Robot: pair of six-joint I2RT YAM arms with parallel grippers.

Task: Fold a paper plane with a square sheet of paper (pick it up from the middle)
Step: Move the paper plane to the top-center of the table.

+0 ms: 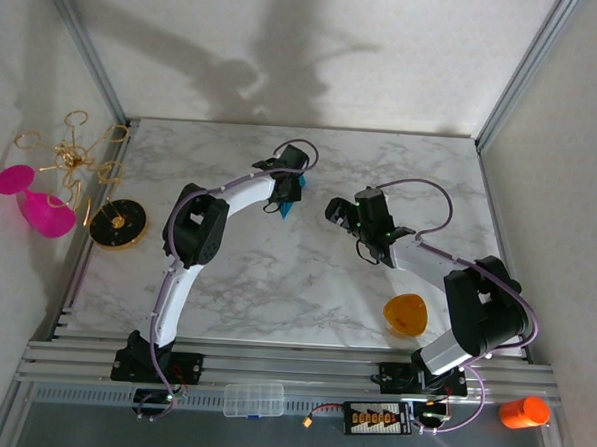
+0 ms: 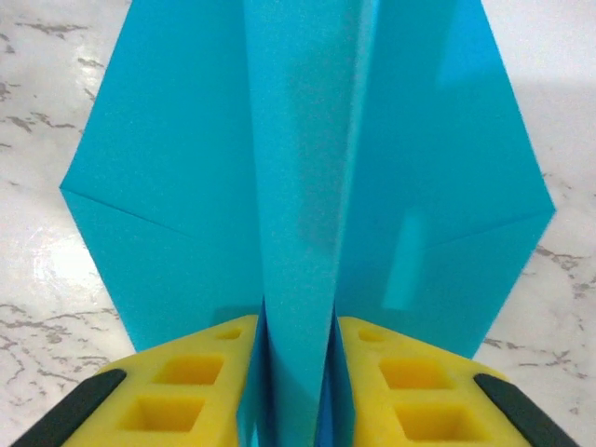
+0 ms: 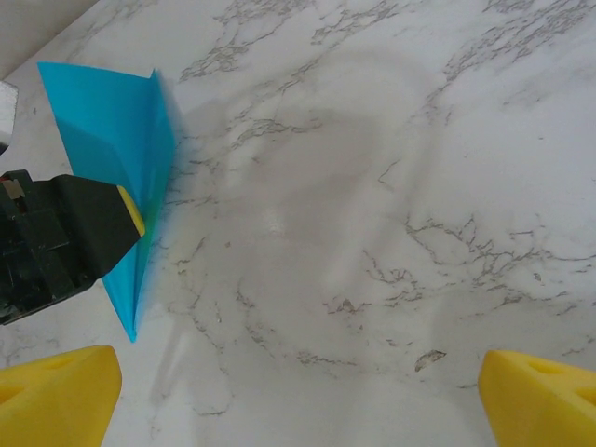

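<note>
My left claw [image 2: 296,372] is narrow, its 2 yellow pads [image 2: 200,372] set against either flank of the centre fold of the paper plane [image 2: 307,177], holding it. From my left wrist, the plane's tail end runs off the frame at 12 o'clock. Its lower end is buried between the pads at 6 o'clock, so I cannot see how deep the fold sits. Only the inner blocks of the pads show; the rest is cut off at the bottom edge.

From my right wrist the plane stands on edge at 9 o'clock, its point aimed toward 6 o'clock. My left claw's black finger covers part of it. Whether that point touches the marble table [image 3: 372,186] I cannot tell.

My right claw [image 3: 298,400] is spread wide, nothing between its 2 tips, which show just as yellow corners at 7 and 5 o'clock.

From above, the plane is a small teal sliver under my left claw, at 12 o'clock from the table's middle; its creases are too small to read there. My right claw sits at 3 o'clock of it, apart.

Counted from above:
- 2 arms and 2 claws
- 1 plane
- 1 orange bowl [image 1: 406,314] at 4 o'clock on the table
- 1 orange cup [image 1: 524,412] off the table
- 1 clear box [image 1: 254,399] on the near rail
- 2 pink shapes [image 1: 47,215] at 9 o'clock beyond the edge
</note>
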